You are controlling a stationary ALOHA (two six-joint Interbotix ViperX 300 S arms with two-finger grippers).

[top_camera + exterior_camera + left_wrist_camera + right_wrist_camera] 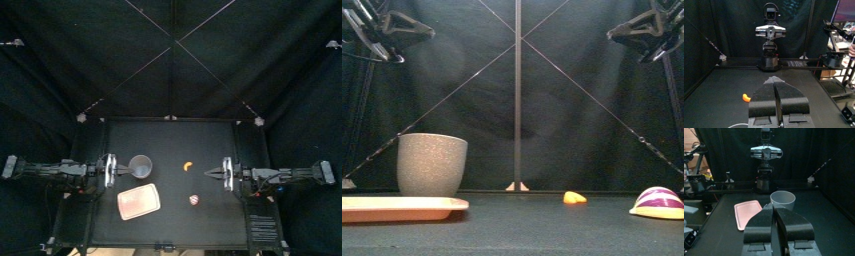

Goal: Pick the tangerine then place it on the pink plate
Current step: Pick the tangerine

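Observation:
The tangerine (190, 164) is a small orange wedge lying on the black table just behind its middle, also in the front view (575, 198) and the left wrist view (746, 97). The pink plate (139, 203) lies flat at front left, with nothing on it (402, 207) (749, 212). My left gripper (120, 170) hangs high over the table's left side, jaws shut and holding nothing (775, 80). My right gripper (210, 174) hangs high at the right, a short way right of the tangerine, jaws likewise shut and holding nothing (775, 208).
A tall grey speckled cup (140, 166) stands upright behind the plate, left of the tangerine (432, 163) (783, 199). A small red-and-white striped toy (197, 200) lies right of the plate (660, 202).

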